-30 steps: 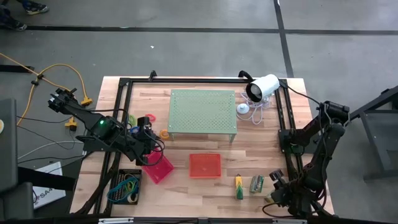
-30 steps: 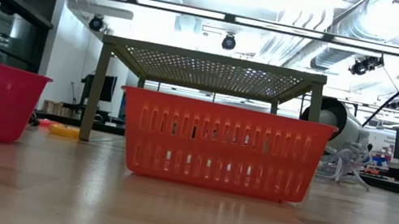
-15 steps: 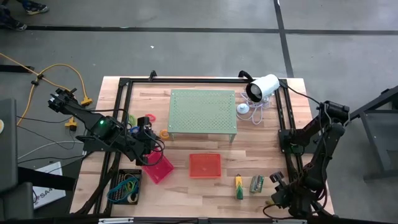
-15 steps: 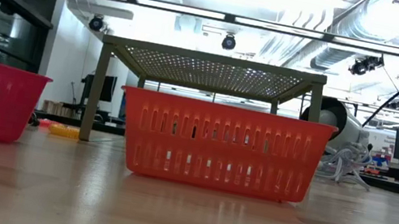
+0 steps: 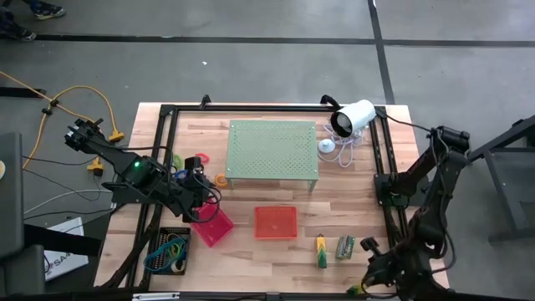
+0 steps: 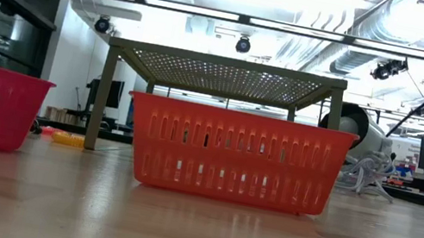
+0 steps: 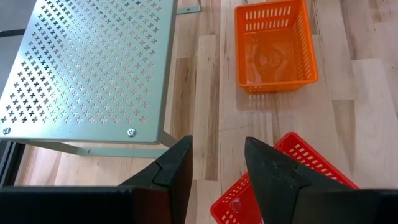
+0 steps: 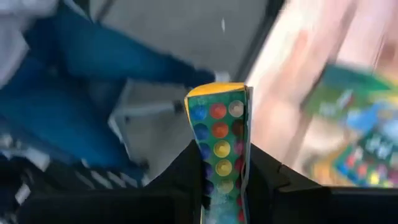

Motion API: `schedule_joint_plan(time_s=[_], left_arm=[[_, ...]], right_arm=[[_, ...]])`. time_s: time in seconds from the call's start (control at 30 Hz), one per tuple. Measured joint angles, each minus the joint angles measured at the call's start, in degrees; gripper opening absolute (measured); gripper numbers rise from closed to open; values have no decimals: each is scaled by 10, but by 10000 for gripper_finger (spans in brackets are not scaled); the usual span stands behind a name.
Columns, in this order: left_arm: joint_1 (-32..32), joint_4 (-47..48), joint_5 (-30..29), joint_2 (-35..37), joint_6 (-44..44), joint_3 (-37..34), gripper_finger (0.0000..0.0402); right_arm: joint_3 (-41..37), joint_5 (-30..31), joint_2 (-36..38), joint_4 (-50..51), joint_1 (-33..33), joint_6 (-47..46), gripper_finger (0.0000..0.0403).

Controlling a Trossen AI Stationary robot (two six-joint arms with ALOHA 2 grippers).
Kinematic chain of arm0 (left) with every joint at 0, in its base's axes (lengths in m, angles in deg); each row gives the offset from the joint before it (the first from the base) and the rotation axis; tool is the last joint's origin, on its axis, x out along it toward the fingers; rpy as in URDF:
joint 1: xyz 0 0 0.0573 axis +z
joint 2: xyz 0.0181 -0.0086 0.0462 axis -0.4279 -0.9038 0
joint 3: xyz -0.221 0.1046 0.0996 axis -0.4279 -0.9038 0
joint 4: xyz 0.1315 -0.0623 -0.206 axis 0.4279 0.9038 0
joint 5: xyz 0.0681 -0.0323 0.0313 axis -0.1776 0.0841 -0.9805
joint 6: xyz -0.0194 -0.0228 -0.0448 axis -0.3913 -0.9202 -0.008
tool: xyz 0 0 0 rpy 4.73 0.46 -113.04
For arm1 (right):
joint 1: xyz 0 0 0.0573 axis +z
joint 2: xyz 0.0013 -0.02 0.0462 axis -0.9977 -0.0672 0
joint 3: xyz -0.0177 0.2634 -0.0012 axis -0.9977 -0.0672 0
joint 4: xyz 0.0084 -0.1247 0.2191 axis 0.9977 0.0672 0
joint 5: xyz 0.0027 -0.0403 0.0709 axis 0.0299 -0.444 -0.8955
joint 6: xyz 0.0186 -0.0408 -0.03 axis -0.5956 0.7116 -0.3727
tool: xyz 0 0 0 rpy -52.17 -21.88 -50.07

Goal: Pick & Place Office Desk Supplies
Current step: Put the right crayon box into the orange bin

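My right gripper [image 8: 221, 171] is shut on a small green pack [image 8: 219, 124] with coloured dots and a yellow end. It hangs at the table's near right corner [image 5: 361, 286]. A yellow-green marker box [image 5: 320, 251] and another green pack [image 5: 345, 247] lie on the wood near it. My left gripper [image 7: 217, 171] is open with nothing between its fingers. It hovers beside the pink tray [image 5: 213, 226], near the pale green stand [image 5: 272, 150]. My right gripper pinches the pack between its two fingers on its two narrow sides [image 8: 221, 180], at its lower part. The yellow end [image 8: 214, 91] sticks out beyond the fingertips. The pack is lifted clear of the table, with floor showing behind it.
A red tray [image 5: 276, 221] sits in the middle. A black tray [image 5: 170, 249] with rubber bands is at the near left. A white camera [image 5: 351, 117] stands at the far right. A person's blue trouser leg [image 8: 74, 81] shows beyond the table edge.
My right gripper has risen at the near right corner and tipped its fingers upward, drawing toward the table's near edge. The marker box and the green pack on the table have stayed in place.
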Motion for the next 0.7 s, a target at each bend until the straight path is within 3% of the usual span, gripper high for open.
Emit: schedule_joint_plan(time_s=[0.4, 0.7], left_arm=[[0, 0, 0, 0, 0, 0, 139], [0, 0, 0, 0, 0, 0, 139]], right_arm=[[0, 19, 17, -98, -51, 89, 69], [0, 83, 17, -142, -134, 195, 69]])
